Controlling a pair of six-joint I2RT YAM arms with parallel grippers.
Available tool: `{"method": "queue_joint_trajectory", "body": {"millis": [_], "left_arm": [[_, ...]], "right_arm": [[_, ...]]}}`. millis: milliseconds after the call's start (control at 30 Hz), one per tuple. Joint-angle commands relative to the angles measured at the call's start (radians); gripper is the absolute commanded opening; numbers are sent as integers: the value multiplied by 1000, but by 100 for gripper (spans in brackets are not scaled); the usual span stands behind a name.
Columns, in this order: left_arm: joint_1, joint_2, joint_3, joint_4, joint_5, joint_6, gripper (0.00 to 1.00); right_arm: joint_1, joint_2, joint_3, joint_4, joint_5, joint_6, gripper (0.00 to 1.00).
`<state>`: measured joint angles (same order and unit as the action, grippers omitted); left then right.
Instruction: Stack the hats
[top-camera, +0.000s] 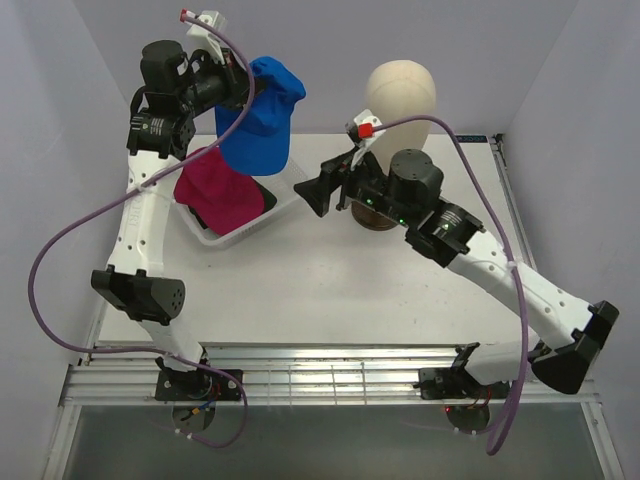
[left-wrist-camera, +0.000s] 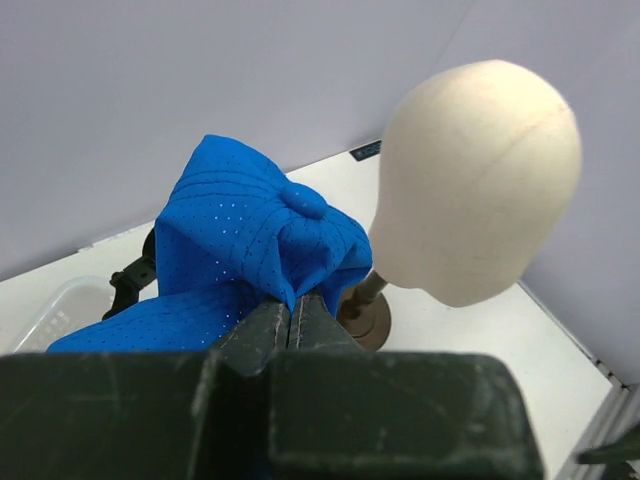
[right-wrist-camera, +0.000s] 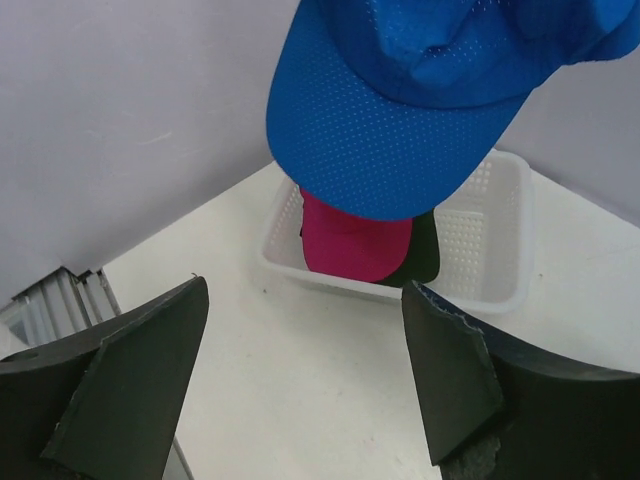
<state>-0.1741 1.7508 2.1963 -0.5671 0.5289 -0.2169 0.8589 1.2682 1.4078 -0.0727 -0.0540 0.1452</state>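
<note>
My left gripper (top-camera: 238, 92) is shut on the blue cap (top-camera: 262, 115) and holds it high above the white basket (top-camera: 283, 206); in the left wrist view the gripper (left-wrist-camera: 290, 312) pinches the blue cap's (left-wrist-camera: 250, 250) fabric. The magenta cap (top-camera: 218, 193) lies in the basket on a dark cap (right-wrist-camera: 425, 255) that shows under it. In the right wrist view the blue cap (right-wrist-camera: 420, 100) hangs over the magenta cap (right-wrist-camera: 355, 245). My right gripper (top-camera: 318, 192) is open and empty, right of the basket, pointing at it. I cannot make out a fourth cap.
The cream mannequin head (top-camera: 401, 92) stands on its dark stand (top-camera: 375, 215) at the back, behind my right arm; it also shows in the left wrist view (left-wrist-camera: 480, 180). The basket (right-wrist-camera: 490, 230) sits at the table's back left.
</note>
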Motion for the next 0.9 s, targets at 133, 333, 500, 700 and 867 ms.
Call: {"method": "queue_joint_trajectory", "body": {"millis": [133,333,500,700,867], "left_arm": [[2,-70,23,-5,111,-90,0],[2,-77,74,-25,126,-147,0],[2,-71,39,-19,102,-211,0],[2,-76,39,-11,124,-220,0],[2,-85,20,-8,131,-222,0]], "right_arm": [[25,47,-116,317,18,247,90],[314,-87,-341,607,363,-544,90],[413,34,-529,1227,584,-1315,90],[405,281,-374,1449,658,-1777,89],[376,387,-277,1470,678,-1897,93]]}}
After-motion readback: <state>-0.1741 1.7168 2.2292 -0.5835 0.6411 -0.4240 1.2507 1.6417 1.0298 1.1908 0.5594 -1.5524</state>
